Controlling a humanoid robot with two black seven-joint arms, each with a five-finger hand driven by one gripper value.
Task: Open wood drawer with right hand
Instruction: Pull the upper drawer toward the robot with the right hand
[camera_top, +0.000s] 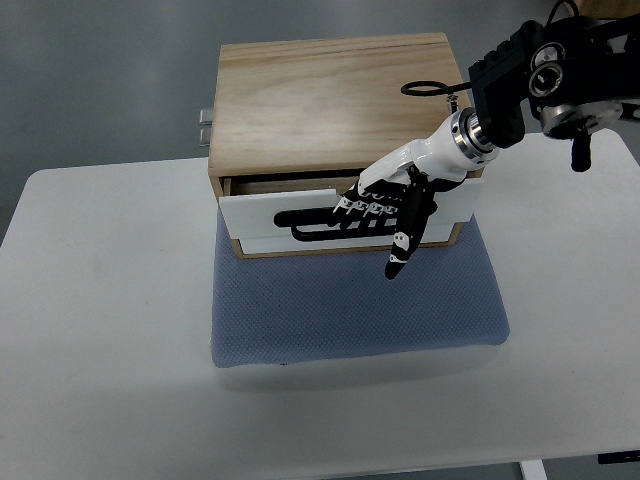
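Note:
A light wood box (330, 100) stands on a blue mat (350, 310) at the back middle of the table. Its drawer, with a white front (252, 215), is pulled out a little, leaving a dark gap under the box top. A black handle (300, 222) runs across the white front. My right hand (378, 212) comes in from the upper right. Its fingers are curled over the right part of the handle, and the thumb (400, 255) points down in front of the drawer. The left arm is out of sight.
The white table (100, 300) spreads to the left, to the right and in front of the mat. A small metal fitting (204, 125) sticks out from the box's left rear. A black cable loop (430, 89) hangs over the box top by my wrist.

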